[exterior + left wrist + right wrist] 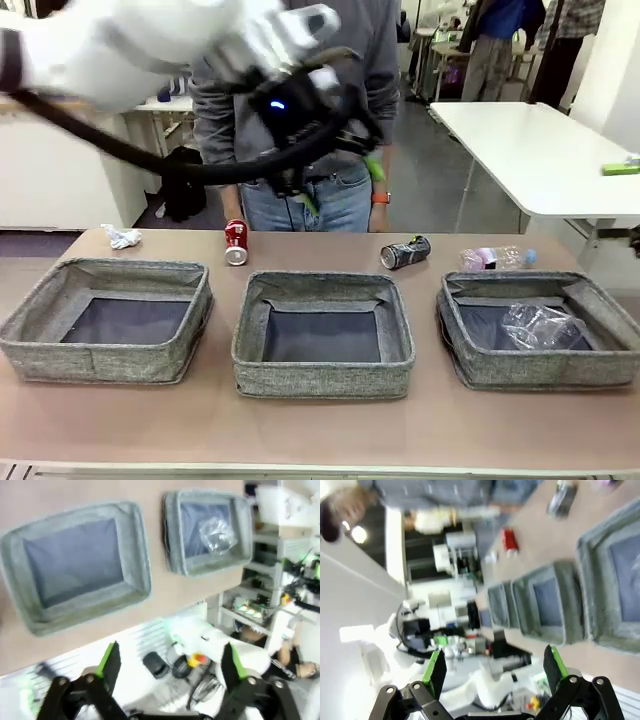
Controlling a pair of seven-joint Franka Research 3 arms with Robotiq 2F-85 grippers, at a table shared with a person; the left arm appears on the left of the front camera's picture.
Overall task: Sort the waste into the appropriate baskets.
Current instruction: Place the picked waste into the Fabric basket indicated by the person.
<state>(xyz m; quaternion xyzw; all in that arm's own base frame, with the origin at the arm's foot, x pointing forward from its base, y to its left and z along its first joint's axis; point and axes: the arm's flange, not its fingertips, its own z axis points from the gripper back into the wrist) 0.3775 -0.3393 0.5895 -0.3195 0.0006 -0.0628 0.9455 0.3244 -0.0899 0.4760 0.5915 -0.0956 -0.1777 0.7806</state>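
Front view: held open and empty above the far edge of the tabletop (pixel 300 430), the left end effector (pixel 340 185) is placed between the red can (pixel 235 243) lying end-on and the black-and-silver can (pixel 405 252), laid on its side, long axis roughly left-right, seemingly nearer.

Robotics lab
White work tables (pixel 530 140) beyond the tabletop (pixel 320 420), shelves of lit electronics (pixel 255 605), a white robot arm (pixel 120 45).

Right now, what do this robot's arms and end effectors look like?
The left arm is white and rounded, with a thick black cable slung under it and a blue light near the wrist. The left end effector and right end effector are black, two-fingered, with green pads.
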